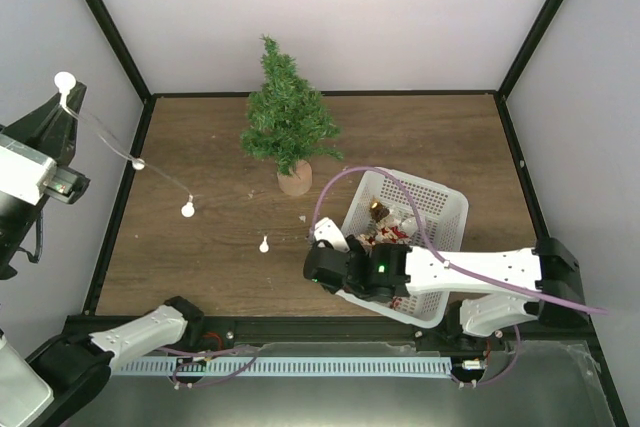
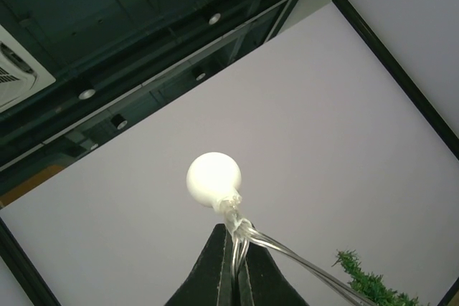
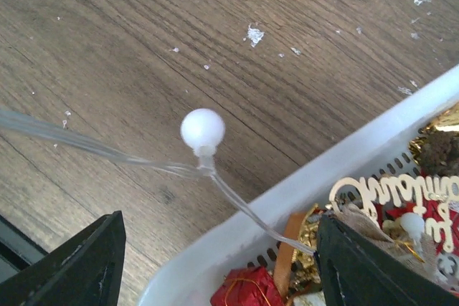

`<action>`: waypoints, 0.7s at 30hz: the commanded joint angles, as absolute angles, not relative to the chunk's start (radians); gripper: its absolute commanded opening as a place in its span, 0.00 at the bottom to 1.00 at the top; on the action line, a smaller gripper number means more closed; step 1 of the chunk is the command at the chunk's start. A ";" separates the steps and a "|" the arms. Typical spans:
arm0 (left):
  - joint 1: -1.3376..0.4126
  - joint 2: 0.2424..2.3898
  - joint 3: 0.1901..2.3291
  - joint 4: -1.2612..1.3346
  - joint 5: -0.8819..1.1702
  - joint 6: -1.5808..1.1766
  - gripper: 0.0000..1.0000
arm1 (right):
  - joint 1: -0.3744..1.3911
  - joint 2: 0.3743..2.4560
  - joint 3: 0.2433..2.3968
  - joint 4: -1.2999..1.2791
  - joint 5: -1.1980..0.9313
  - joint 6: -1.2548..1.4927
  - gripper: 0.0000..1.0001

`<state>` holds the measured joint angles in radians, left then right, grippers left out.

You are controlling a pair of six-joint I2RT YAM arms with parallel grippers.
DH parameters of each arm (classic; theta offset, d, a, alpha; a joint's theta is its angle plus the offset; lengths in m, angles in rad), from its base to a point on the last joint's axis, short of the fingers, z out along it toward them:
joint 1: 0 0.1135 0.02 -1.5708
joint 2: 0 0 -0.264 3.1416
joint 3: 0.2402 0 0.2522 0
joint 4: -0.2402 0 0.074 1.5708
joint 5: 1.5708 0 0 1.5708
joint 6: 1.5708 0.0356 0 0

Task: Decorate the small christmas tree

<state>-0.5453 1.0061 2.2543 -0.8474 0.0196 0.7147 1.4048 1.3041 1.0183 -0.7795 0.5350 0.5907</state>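
Observation:
The small christmas tree (image 1: 285,119) stands upright at the back middle of the table on its tan base (image 1: 294,180); its tip also shows in the left wrist view (image 2: 369,286). My left gripper (image 1: 66,97) is raised at the far left, shut on the clear wire of a light string just below a white bulb (image 2: 214,179). The string sags to the table with more bulbs (image 1: 187,210) and runs into the white basket (image 1: 440,209). My right gripper (image 3: 222,266) is open over the basket's left rim (image 3: 344,166). One bulb (image 3: 202,128) lies just ahead of it.
The basket holds red (image 3: 247,288) and gold ornaments and a gold script sign (image 3: 401,191). A purple cable (image 1: 335,187) loops over the basket. Grey walls with black frame posts enclose the table. White flakes (image 3: 254,34) lie on the wood.

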 commanded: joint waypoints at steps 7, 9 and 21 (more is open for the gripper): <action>-0.535 0.967 2.264 -0.841 0.017 0.693 0.00 | 1.329 1.372 1.029 -0.656 0.509 0.540 0.64; -0.535 0.961 2.260 -0.839 0.017 0.692 0.00 | 1.309 1.373 1.016 -0.632 0.510 0.541 0.63; -0.535 0.942 2.322 -0.882 0.007 0.684 0.00 | 1.140 1.370 0.965 -0.540 0.437 0.515 0.36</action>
<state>-0.5411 0.9558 2.2921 -0.8639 0.0200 0.7010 1.1561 1.3716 0.9653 -0.5777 0.4507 0.5179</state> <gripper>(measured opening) 0.006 0.445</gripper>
